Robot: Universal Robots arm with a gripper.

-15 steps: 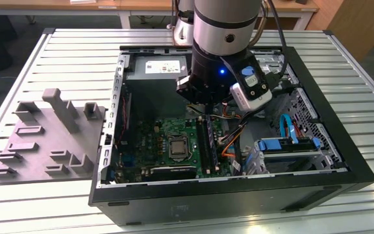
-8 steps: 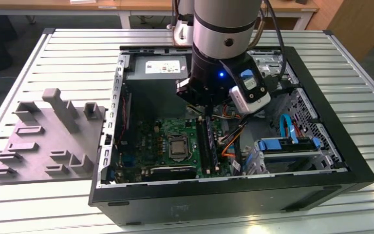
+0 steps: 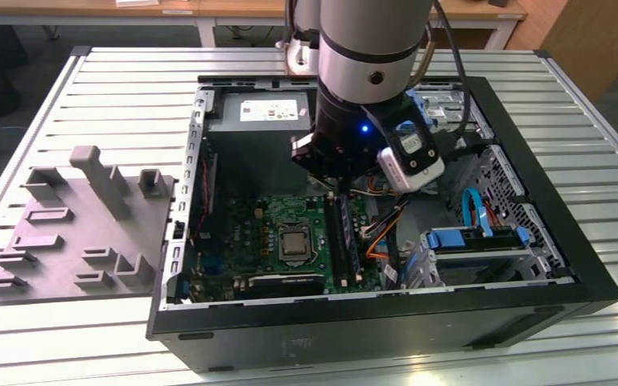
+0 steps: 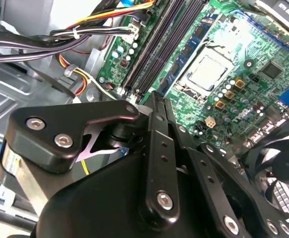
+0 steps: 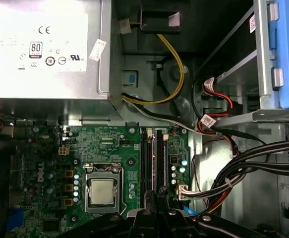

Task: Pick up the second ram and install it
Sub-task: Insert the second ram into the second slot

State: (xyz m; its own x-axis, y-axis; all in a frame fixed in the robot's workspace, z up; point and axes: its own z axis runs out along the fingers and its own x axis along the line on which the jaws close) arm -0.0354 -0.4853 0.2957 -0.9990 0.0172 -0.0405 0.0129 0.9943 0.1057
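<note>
While arm (image 3: 368, 48) stands upright inside case (image 3: 395, 326), end effector (image 4: 160, 101) low over memory slots (image 5: 145, 158); grip unclear.

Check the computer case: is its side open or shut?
Open. The computer case has no side panel on: the exterior view looks in onto the motherboard and the processor inside.

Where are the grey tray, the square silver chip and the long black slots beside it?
grey tray (image 3: 94, 233), exterior view, its top surface.
silver chip (image 5: 103, 192), first wrist view, lid centre.
black slots (image 5: 146, 158), first wrist view, slot nearer the chip.
</note>
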